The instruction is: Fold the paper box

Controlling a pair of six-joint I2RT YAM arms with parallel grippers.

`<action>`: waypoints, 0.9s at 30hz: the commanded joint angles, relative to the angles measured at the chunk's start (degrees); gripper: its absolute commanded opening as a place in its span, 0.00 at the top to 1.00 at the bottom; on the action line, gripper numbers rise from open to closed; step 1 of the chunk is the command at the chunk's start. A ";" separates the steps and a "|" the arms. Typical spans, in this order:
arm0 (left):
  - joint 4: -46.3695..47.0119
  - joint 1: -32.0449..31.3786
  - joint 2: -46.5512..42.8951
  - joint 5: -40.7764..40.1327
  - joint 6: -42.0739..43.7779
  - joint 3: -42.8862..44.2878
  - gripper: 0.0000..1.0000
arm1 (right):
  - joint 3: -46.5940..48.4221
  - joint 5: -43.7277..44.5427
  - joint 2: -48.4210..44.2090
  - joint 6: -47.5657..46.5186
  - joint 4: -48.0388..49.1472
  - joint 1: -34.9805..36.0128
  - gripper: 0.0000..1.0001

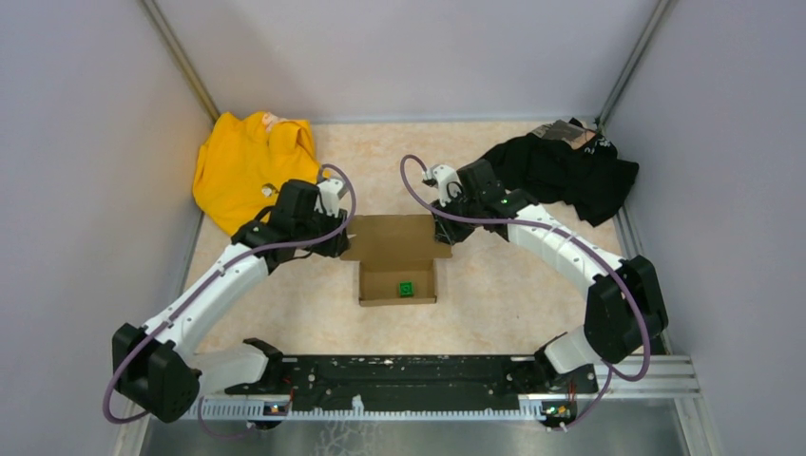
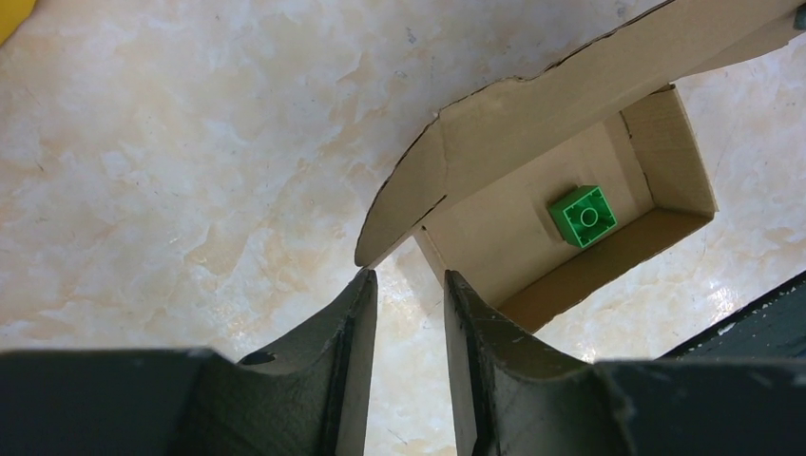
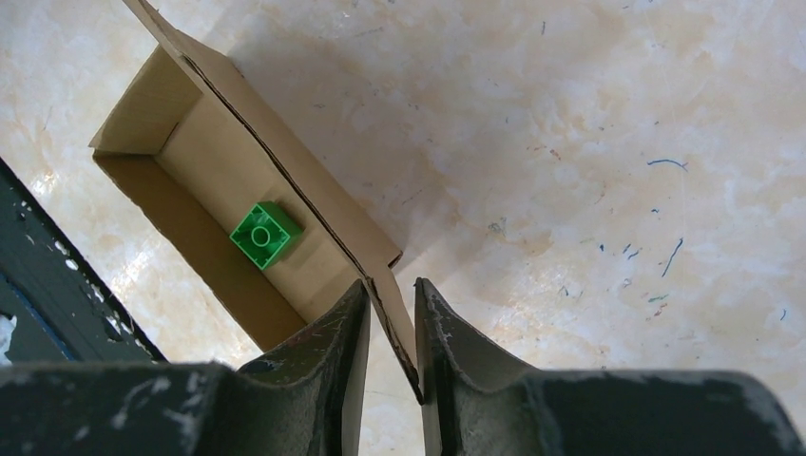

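The paper box (image 1: pixel 380 280) is a small brown carton in the middle of the table. Its top is open and its lid flap (image 1: pixel 394 236) stands raised. A green cube (image 1: pixel 406 288) rests on its floor. My left gripper (image 1: pixel 340 245) hovers at the lid's left corner. In the left wrist view, the left gripper (image 2: pixel 409 277) stands open with only table between its fingers, and the lid's rounded side tab (image 2: pixel 399 204) ends just beyond them. My right gripper (image 3: pixel 390 287) is narrowly open astride the lid's right side tab (image 3: pixel 385 285), which leans on one finger while a gap shows at the other.
A yellow garment (image 1: pixel 249 166) lies crumpled at the back left and a black garment (image 1: pixel 570 171) at the back right. Grey walls close in both sides and the back. The arms' black mounting rail (image 1: pixel 409 380) runs along the near edge.
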 commanded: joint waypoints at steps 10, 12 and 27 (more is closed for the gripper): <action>3.68 0.11 0.90 -0.06 0.56 -1.49 0.67 | 3.51 1.60 -2.01 0.04 -0.95 -0.35 0.83; 3.90 0.01 0.97 -0.35 0.77 -1.17 0.68 | 3.69 2.01 -2.11 0.02 -1.17 -0.34 0.83; 6.15 0.00 0.09 -4.98 1.86 -0.73 0.41 | 5.28 3.58 -0.50 -1.65 -1.43 -0.36 0.87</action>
